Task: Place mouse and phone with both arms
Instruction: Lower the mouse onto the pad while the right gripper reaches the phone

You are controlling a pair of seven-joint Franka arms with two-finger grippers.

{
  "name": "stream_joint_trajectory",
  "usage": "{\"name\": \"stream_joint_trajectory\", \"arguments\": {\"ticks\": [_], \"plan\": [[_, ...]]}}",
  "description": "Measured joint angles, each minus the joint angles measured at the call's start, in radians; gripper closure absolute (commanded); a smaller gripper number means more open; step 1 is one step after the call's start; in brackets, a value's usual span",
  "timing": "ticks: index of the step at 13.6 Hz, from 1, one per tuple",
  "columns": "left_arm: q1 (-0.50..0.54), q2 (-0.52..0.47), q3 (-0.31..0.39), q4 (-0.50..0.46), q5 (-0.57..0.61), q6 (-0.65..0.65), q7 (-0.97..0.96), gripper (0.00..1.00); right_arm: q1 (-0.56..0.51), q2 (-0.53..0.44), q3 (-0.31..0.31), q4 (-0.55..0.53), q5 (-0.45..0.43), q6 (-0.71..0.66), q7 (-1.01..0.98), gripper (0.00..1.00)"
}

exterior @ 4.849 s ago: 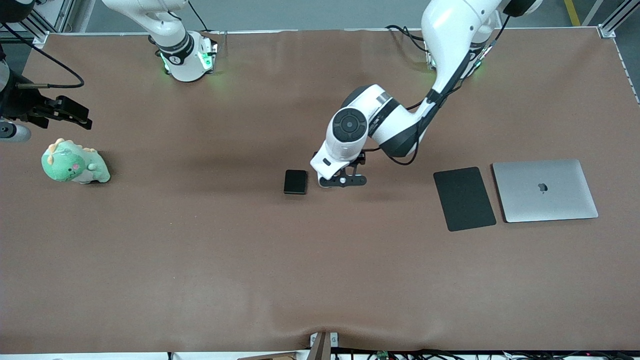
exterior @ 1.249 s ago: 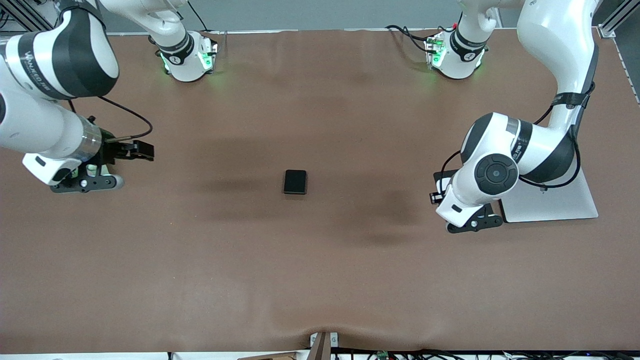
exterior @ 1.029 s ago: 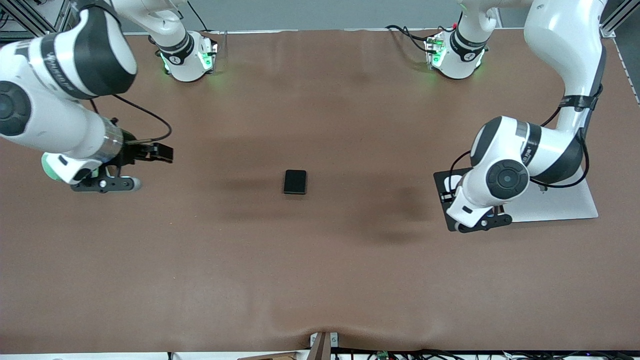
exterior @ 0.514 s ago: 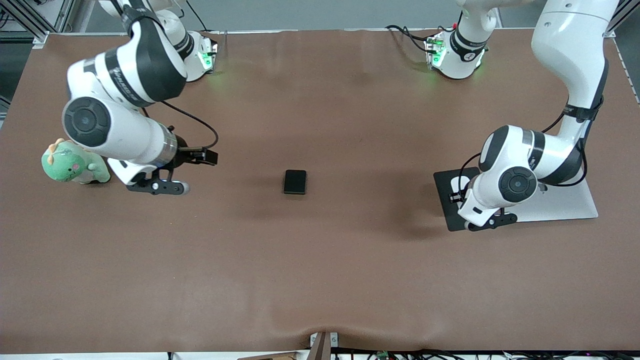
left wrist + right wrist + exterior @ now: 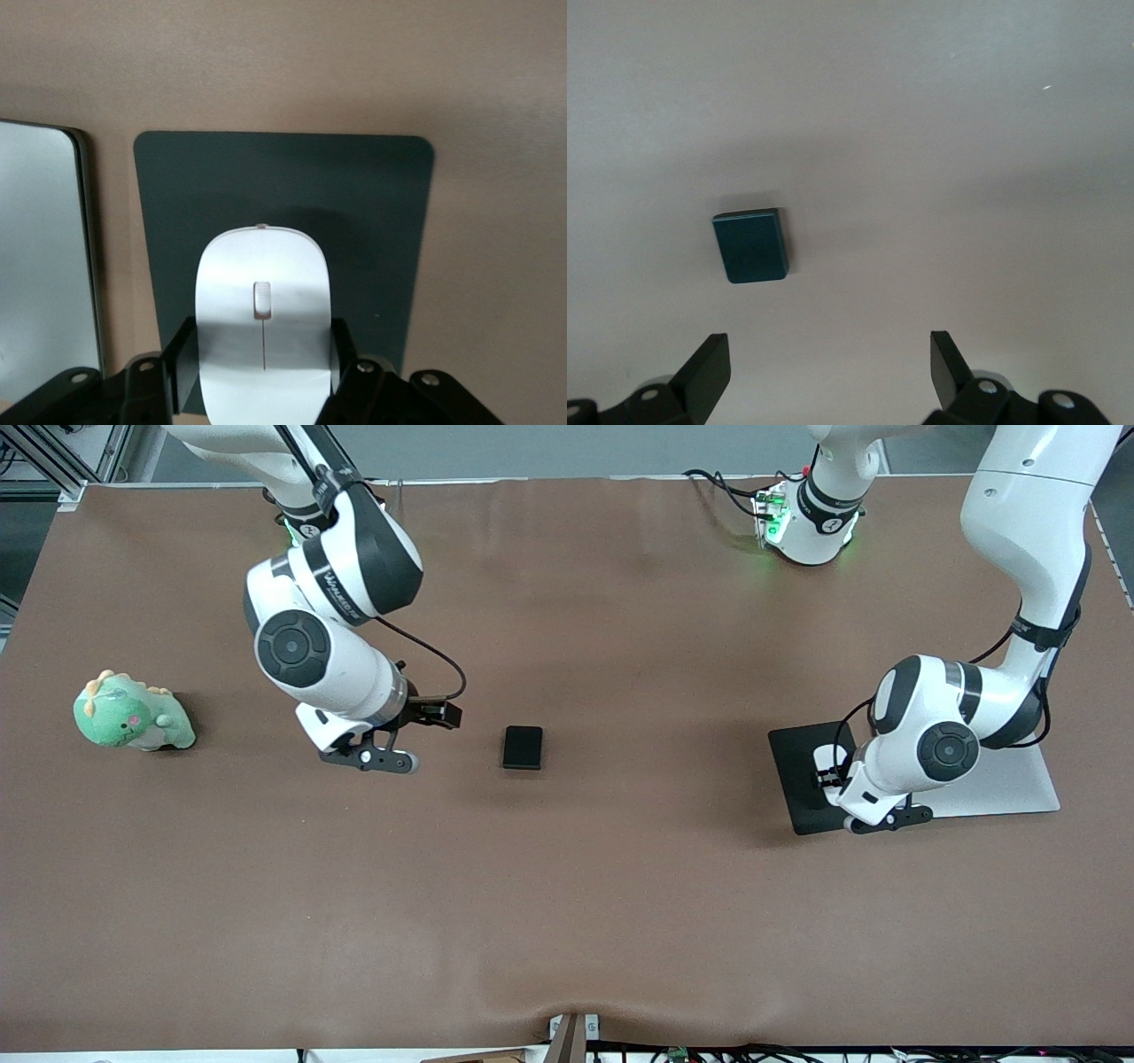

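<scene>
The left gripper [image 5: 263,372] pinches the glossy white oval mouse [image 5: 263,310] over the flat black mouse pad [image 5: 292,190], while the right gripper [image 5: 830,372], fingers spread, hangs over the brown table [image 5: 567,903] near the small black rectangular phone [image 5: 523,747].

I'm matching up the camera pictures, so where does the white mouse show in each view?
Front view: mouse over the mouse pad, mostly hidden by the left arm.
Left wrist view: mouse held in the left end effector, above the pad.
Right wrist view: not in it.
Shared landmark: the mouse pad.

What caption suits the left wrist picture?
Left pincer holds the white mouse over the black mouse pad, beside the laptop.
</scene>
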Motion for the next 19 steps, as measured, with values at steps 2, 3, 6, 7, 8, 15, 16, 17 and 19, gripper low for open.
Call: {"name": "stream_joint_trajectory", "arguments": {"ticks": [2,3,6,7,8,15,16,17,19], "plan": [[0.017,0.011,0.000,-0.007,0.000,0.020,0.030,1.00,0.027,0.018,0.000,-0.001,0.020,0.034,0.039,0.00],[0.022,0.017,0.000,-0.008,0.000,0.027,0.039,1.00,0.049,0.032,0.000,-0.002,0.024,0.061,0.070,0.00],[0.024,0.037,-0.001,-0.020,0.000,0.054,0.042,1.00,0.119,0.087,0.001,-0.004,0.026,0.161,0.158,0.00],[0.024,0.046,-0.002,-0.022,0.000,0.060,0.042,1.00,0.139,0.104,0.001,-0.005,0.026,0.194,0.179,0.00],[0.024,0.054,-0.002,-0.022,0.000,0.064,0.042,1.00,0.158,0.122,0.001,-0.006,0.026,0.229,0.192,0.00],[0.024,0.063,-0.004,-0.022,0.000,0.069,0.059,0.00,0.209,0.234,0.000,-0.011,0.026,0.353,0.204,0.00],[0.024,0.063,-0.005,-0.022,0.000,0.070,0.060,0.00,0.215,0.234,0.000,-0.011,0.026,0.353,0.204,0.00],[0.024,0.063,-0.007,-0.022,0.000,0.073,0.060,0.00,0.225,0.234,0.000,-0.011,0.026,0.354,0.204,0.00],[0.024,0.058,-0.014,-0.012,0.000,0.081,0.060,0.00,0.250,0.241,0.000,-0.011,0.026,0.371,0.212,0.00]]}}
